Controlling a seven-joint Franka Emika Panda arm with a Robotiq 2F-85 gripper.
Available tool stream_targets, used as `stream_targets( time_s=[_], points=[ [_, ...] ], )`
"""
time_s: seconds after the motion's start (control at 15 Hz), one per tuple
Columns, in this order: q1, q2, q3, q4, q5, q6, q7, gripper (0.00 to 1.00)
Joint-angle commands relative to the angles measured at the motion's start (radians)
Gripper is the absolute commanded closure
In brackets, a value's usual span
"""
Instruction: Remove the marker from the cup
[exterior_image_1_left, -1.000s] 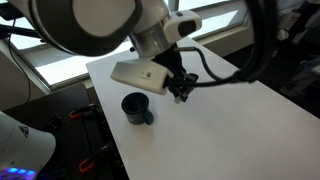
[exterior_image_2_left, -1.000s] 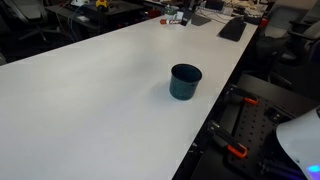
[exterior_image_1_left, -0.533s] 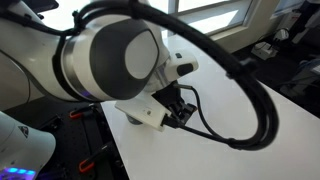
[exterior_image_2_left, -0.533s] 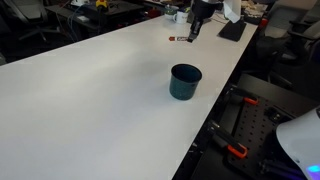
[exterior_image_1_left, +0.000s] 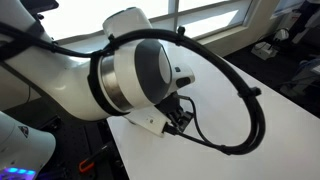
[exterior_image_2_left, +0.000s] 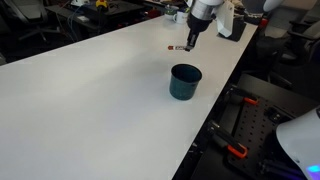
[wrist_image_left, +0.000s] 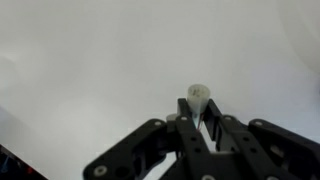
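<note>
The dark navy cup (exterior_image_2_left: 185, 82) stands upright on the white table (exterior_image_2_left: 90, 90) near its right edge. My gripper (exterior_image_2_left: 192, 36) hangs above the table a short way behind the cup, shut on the reddish-brown marker (exterior_image_2_left: 179, 47), which sticks out sideways. In the wrist view the gripper (wrist_image_left: 199, 106) grips the marker (wrist_image_left: 198, 93), whose pale end points at the camera over the bare table. In an exterior view the arm fills the frame and hides the cup; the gripper (exterior_image_1_left: 180, 118) shows below it.
A dark keyboard (exterior_image_2_left: 232, 28) and small clutter lie at the table's far end. Office chairs (exterior_image_2_left: 30, 25) stand beyond the far left. A black frame with red clamps (exterior_image_2_left: 236, 150) sits beside the table's right edge.
The gripper with the marker has moved nearer to the cup's side of the table. The arm has swung further across one exterior camera, covering the cup.
</note>
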Motion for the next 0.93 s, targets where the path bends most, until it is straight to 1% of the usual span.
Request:
stream_targets(
  time_s=[0.0,0.2,0.27,0.33,0.4,0.53,0.6,0.87],
  points=[
    [0.015,0.079,0.002,0.055,-0.120,-0.020,0.136,0.95],
    [0.013,0.148,0.010,0.077,-0.178,-0.030,0.205,0.95],
    [0.002,0.107,0.004,0.048,-0.140,-0.005,0.147,0.55],
    [0.002,0.124,0.004,0.052,-0.143,-0.005,0.155,0.79],
    [0.001,0.131,0.004,0.053,-0.142,-0.005,0.155,0.74],
    [0.001,0.129,0.004,0.053,-0.142,-0.004,0.154,0.58],
    [0.001,0.128,0.004,0.054,-0.142,-0.004,0.154,0.55],
    [0.001,0.128,0.004,0.054,-0.142,-0.004,0.154,0.55]
  ],
)
